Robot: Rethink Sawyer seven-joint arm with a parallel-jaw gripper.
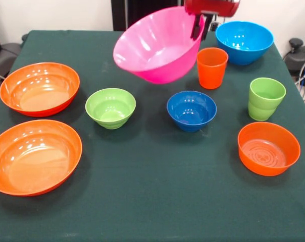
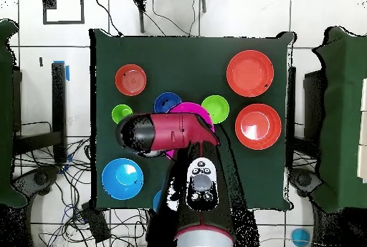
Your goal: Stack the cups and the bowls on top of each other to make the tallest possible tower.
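Note:
My gripper (image 1: 201, 27) is shut on the right rim of the big pink bowl (image 1: 157, 48) and holds it tilted above the table's far middle. The pink bowl also shows in the overhead view (image 2: 193, 109), partly under the arm (image 2: 168, 131). The orange cup (image 1: 211, 67) stands just right of the bowl. The lime green cup (image 1: 265, 98) is at the right. Two wide orange bowls (image 1: 40, 88) (image 1: 34, 156) lie at the left. The lime green bowl (image 1: 110, 107) and dark blue bowl (image 1: 191, 110) sit in the middle. Nothing on the table is stacked.
A sky blue bowl (image 1: 244, 42) sits at the far right behind the orange cup. The smaller orange bowl (image 1: 268, 148) is near the right front. In the overhead view a second sky blue bowl (image 2: 158, 200) peeks out beside the arm.

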